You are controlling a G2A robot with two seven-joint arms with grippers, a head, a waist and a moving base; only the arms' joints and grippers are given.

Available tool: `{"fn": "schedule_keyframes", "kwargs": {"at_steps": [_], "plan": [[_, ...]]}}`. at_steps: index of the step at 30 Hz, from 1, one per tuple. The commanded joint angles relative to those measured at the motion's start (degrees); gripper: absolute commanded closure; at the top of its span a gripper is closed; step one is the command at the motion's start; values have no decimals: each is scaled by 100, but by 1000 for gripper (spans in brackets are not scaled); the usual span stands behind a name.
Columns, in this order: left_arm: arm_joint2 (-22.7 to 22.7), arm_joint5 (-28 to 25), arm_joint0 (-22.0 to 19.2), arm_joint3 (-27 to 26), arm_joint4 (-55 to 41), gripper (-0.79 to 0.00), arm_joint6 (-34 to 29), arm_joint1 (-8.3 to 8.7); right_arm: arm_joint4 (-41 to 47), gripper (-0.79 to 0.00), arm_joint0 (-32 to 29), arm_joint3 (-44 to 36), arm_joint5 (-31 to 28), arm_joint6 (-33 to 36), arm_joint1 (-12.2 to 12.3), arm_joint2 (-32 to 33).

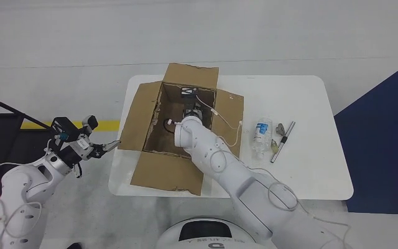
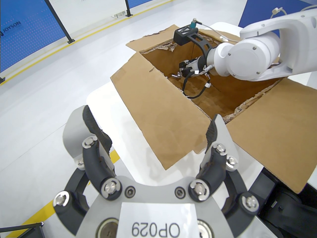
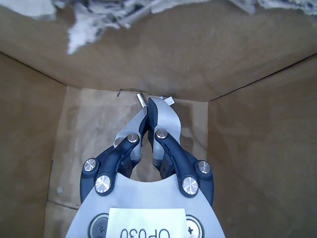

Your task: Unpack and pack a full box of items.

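Note:
An open cardboard box [image 1: 169,170] stands on the white table [image 1: 298,174] with its flaps spread out. My right arm [image 1: 200,142] goes down into it. Inside, near the far wall of the box [image 3: 173,58], my right gripper [image 3: 148,103] is shut on a small silver metal piece [image 3: 140,99] just above the floor. The same gripper [image 2: 180,74] shows low in the box, a silver tip poking out of it. My left gripper [image 2: 151,115] hangs open and holds nothing, off the table's left edge beside a box flap [image 2: 158,115]; from above it [image 1: 111,145] is left of the box.
To the right of the box lie a clear water bottle [image 1: 262,134], a dark pen [image 1: 282,142] and a small metal clip [image 1: 283,128]. The torn top edges of the box [image 3: 104,13] are ragged. A blue partition [image 1: 373,149] stands to the right of the table.

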Motion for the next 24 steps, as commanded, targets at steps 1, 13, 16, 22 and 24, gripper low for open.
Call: {"fn": "schedule_keyframes", "kwargs": {"at_steps": [1,13,16,22,24], "plan": [[0,0,0,0,0,-785,0,0,41,-785,-47,-150,-350,123,16,0],[0,0,0,0,0,-785,0,0,98,-785,-42,-135,-245,128,27,59],[0,0,0,0,0,-785,0,0,356,-785,-21,-203,-138,105,47,271],[0,0,0,0,0,-785,0,0,665,-785,65,-106,-115,26,81,566],[0,0,0,0,0,-785,0,0,726,-785,89,-66,-131,-44,83,626]]}}
